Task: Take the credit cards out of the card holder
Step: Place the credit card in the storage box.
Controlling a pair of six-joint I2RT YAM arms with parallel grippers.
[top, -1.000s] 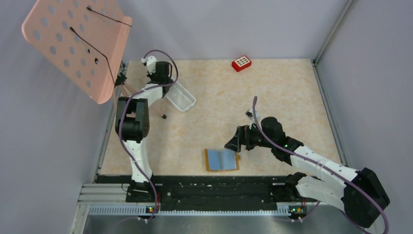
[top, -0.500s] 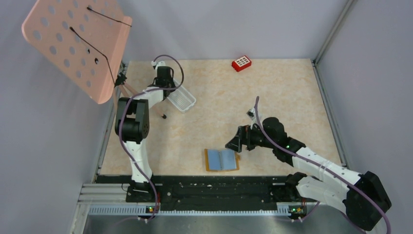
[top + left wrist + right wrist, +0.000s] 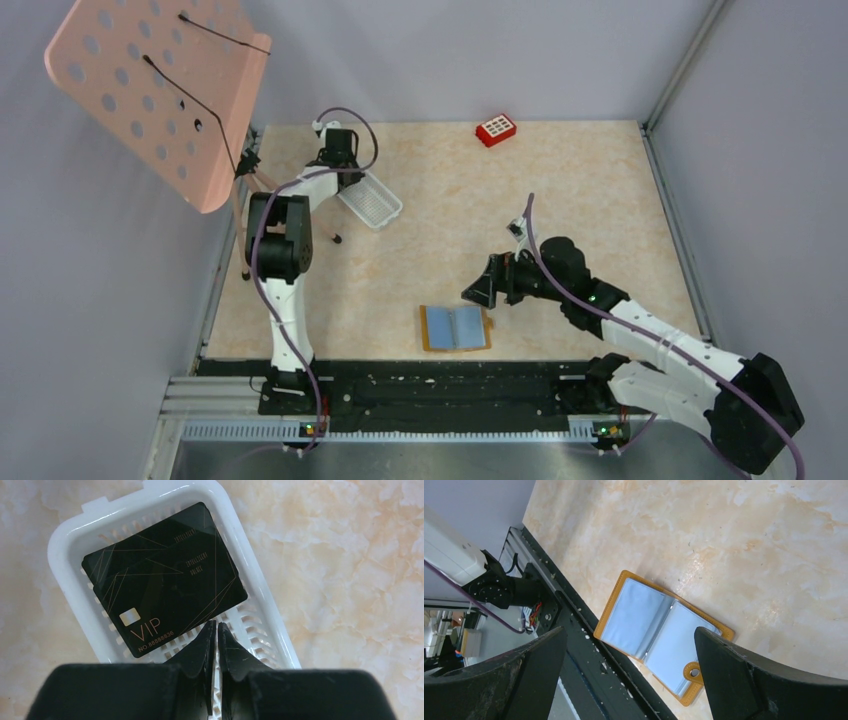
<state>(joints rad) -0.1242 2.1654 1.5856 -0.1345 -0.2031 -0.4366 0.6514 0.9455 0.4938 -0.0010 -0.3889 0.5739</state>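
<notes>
While open over one card holder [image 3: 663,636], right claw [image 3: 630,631]; left claw [image 3: 216,630] closed above two credit cards [image 3: 165,575] in one tray [image 3: 261,597].

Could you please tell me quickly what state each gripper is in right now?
Left gripper: shut, empty, over the cards in the tray.
Right gripper: open, empty, over the card holder.

The credit cards [image 3: 165,575] lie in the tray [image 3: 150,500], far left on my worktop [image 3: 580,180]; the card holder [image 3: 455,328] lies near-centre, before me.
</notes>
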